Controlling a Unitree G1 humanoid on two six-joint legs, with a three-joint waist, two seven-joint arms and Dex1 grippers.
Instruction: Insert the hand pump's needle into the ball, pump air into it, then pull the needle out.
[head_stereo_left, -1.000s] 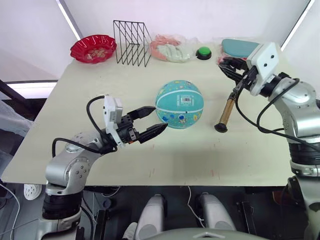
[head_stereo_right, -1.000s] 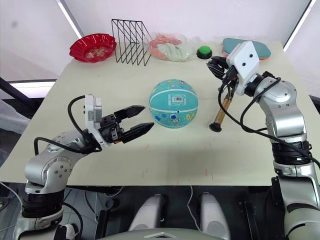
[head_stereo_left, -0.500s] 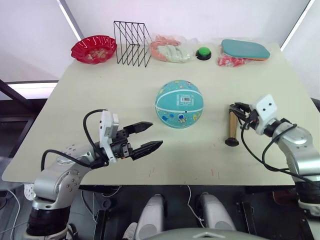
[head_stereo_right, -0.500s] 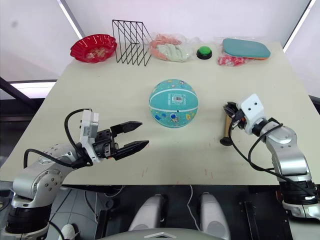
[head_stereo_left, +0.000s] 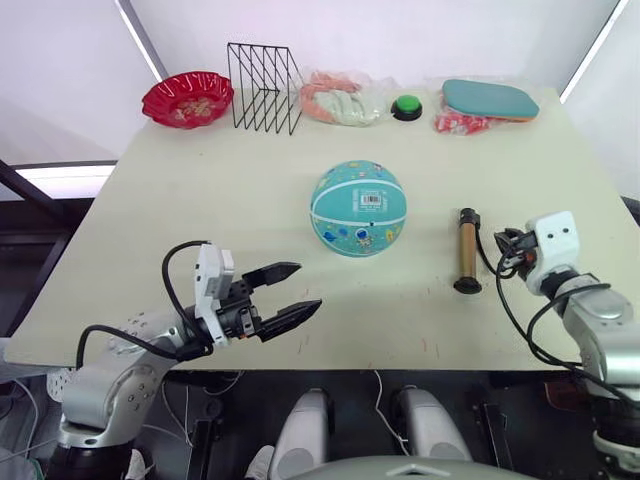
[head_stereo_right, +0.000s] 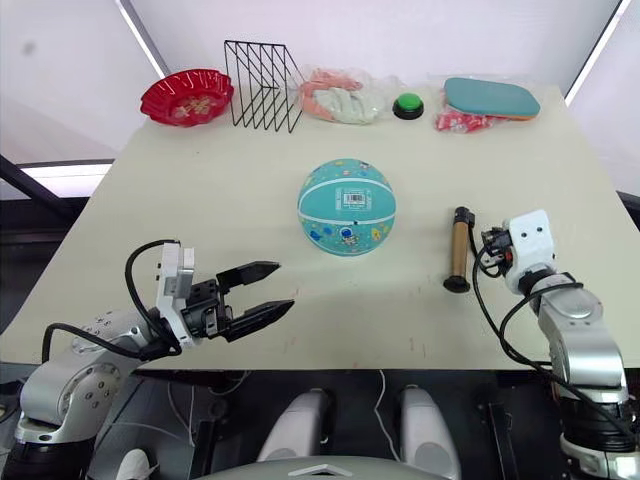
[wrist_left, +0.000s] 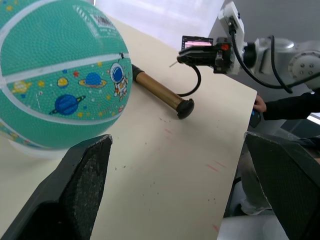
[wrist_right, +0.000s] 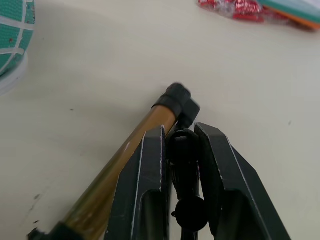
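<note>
- Resting near the middle of the table (head_stereo_left: 200, 180), the ball (head_stereo_left: 359, 208) sits with its barcode sticker facing up; its cartoon prints show in the left wrist view.
- Right of the ball and apart from it, the hand pump (head_stereo_left: 466, 250) lies flat, its long axis running far to near, with a black cap at each end.
- The right gripper (wrist_right: 179, 150) sits low at the near right of the table, just right of the pump; its two fingers stand narrowly apart and clamp the black fitting at the end of the thin hose (wrist_left: 192, 84).
- The needle (wrist_left: 173, 63) shows in the left wrist view as a thin pin jutting from the fitting, clear of the ball.
- The left gripper (head_stereo_left: 288, 292) hovers at the near left edge, pointing right toward the ball, its fingers spread wide and holding nothing.
- Along the far edge stand a red bowl (head_stereo_left: 186, 97), a black wire rack (head_stereo_left: 264, 86), a green button (head_stereo_left: 406, 105) and a teal pad (head_stereo_left: 490, 97).
- The hose's full run is hard to trace in the head views, and the right wrist view cuts off the pump's near end.
- A person's dark sleeve (wrist_left: 290, 104) shows beyond the table's right side in the left wrist view.
</note>
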